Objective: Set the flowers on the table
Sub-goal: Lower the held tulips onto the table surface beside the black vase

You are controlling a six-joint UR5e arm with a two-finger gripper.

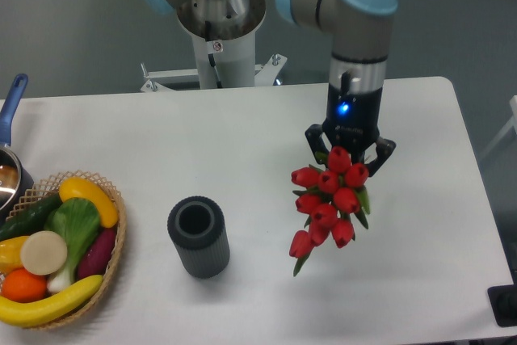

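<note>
The flowers (327, 199) are a bunch of red tulip buds with green leaves, hanging over the right half of the white table (266, 135). Their stems run up behind the buds and are hidden. My gripper (349, 148) sits directly above and behind the bunch, its dark fingers (314, 141) showing on either side of the top buds, shut on the flowers. The lowest bud and a green leaf tip reach down over the tabletop; I cannot tell if they touch it.
A dark grey ribbed cylinder vase (198, 237) stands upright left of the flowers. A wicker basket (113, 232) of fruit and vegetables sits at the front left edge. A blue-handled pot (10, 159) is at the far left. The arm's base (220, 30) stands behind the table.
</note>
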